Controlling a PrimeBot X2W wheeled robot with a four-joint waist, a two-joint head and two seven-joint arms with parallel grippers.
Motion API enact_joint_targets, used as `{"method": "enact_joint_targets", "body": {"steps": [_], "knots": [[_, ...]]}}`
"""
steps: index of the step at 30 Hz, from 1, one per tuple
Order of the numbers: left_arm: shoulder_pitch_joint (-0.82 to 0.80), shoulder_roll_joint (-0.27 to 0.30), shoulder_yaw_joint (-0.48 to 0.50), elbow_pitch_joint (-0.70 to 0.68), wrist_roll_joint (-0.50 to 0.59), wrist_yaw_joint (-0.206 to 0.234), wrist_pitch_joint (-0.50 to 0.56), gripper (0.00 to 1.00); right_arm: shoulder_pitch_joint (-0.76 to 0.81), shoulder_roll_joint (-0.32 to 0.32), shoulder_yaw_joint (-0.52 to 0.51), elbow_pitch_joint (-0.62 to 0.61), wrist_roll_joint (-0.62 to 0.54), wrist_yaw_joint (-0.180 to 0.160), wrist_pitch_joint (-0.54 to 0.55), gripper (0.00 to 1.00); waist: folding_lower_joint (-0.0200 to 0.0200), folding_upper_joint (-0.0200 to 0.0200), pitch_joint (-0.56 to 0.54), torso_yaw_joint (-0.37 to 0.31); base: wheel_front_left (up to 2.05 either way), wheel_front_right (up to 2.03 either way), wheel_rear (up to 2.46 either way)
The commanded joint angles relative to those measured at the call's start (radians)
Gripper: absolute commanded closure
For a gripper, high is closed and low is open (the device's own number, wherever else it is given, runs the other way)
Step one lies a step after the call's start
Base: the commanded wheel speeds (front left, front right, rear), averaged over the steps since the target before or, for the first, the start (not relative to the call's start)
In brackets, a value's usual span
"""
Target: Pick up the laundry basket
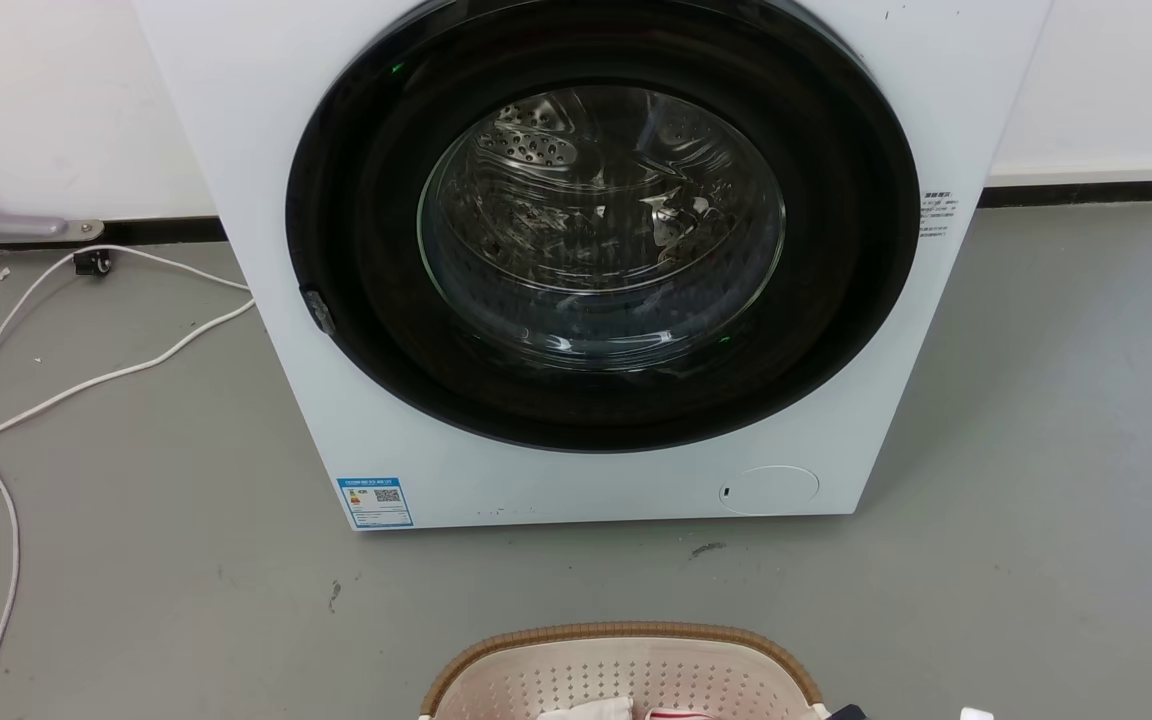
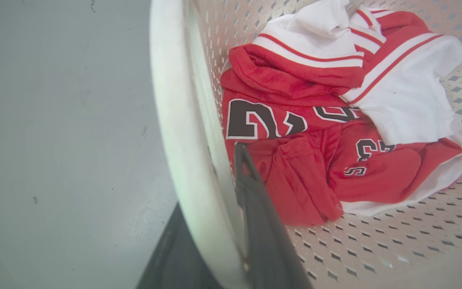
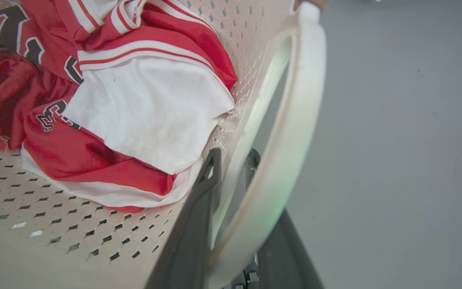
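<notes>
The laundry basket (image 1: 622, 640) sits at the bottom middle of the head view, cream and perforated with a brown woven rim, held up off the floor in front of the washing machine. Red and white jerseys (image 2: 327, 120) lie inside it. My left gripper (image 2: 211, 168) straddles the basket's side: one dark finger (image 2: 251, 192) is inside against the wall, the other is outside behind the white loop handle (image 2: 175, 120). My right gripper (image 3: 234, 156) holds the opposite side the same way, its fingers pressed on the wall beside that side's loop handle (image 3: 299, 132).
A white front-loading washing machine (image 1: 596, 480) with its round dark door shut stands close behind the basket. White cables (image 1: 6, 420) trail over the grey floor at the left. A white wall with a dark skirting runs behind.
</notes>
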Motion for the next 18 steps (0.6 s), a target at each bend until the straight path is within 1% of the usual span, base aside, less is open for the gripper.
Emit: {"method": "enact_joint_targets", "body": {"steps": [1,18], "knots": [[-0.002,0.018,-0.001,-0.008,-0.004,0.002,-0.012,1.0,0.018,-0.013,0.012,0.007,-0.006,0.003,0.006,1.0,0.0,0.0,0.0,0.0,0.0,0.0,0.0],[-0.001,0.019,-0.014,-0.008,-0.021,0.006,-0.01,1.0,0.022,-0.012,0.018,0.007,0.004,0.003,0.009,1.0,0.0,0.0,-0.002,-0.003,0.0,0.0,0.0]]}}
